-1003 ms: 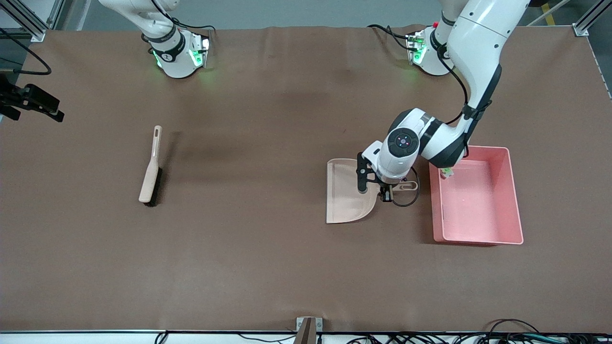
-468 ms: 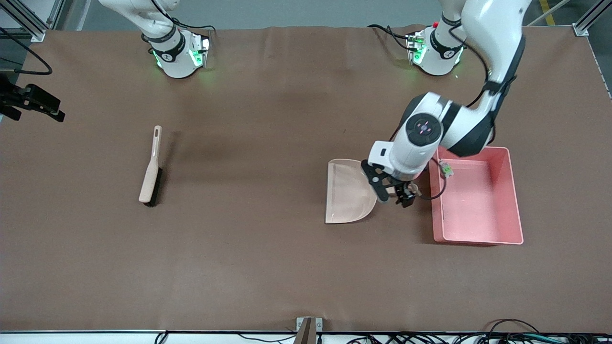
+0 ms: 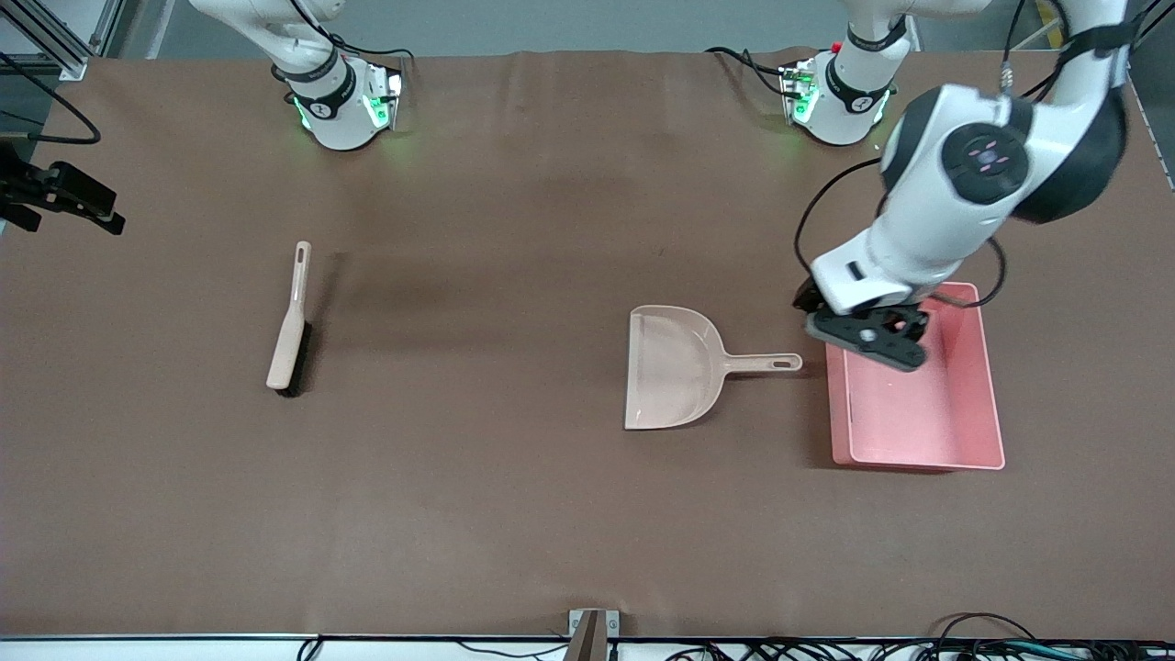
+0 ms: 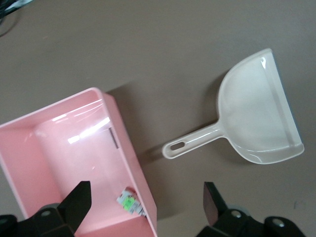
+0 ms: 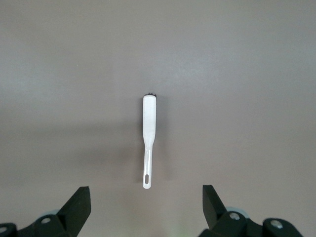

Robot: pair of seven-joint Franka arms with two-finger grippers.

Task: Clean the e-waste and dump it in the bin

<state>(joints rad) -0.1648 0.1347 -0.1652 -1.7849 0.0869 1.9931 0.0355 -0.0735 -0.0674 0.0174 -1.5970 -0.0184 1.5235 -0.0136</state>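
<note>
The pink bin stands at the left arm's end of the table. In the left wrist view it holds a tiny white block with a green part against its wall. I cannot make out the dark brown block. My left gripper hangs open and empty over the bin's corner nearest the dustpan; its jaws stand wide apart. The beige dustpan lies flat beside the bin, its handle pointing at the bin. My right gripper is open and empty, high over the brush.
A beige brush with dark bristles lies toward the right arm's end of the table and also shows in the right wrist view. The brown mat covers the table. My black right gripper sticks in at that end's edge.
My left gripper has let go of the dustpan's handle, risen and swung over the bin. The dustpan now lies free on the table. The brush has not moved.
</note>
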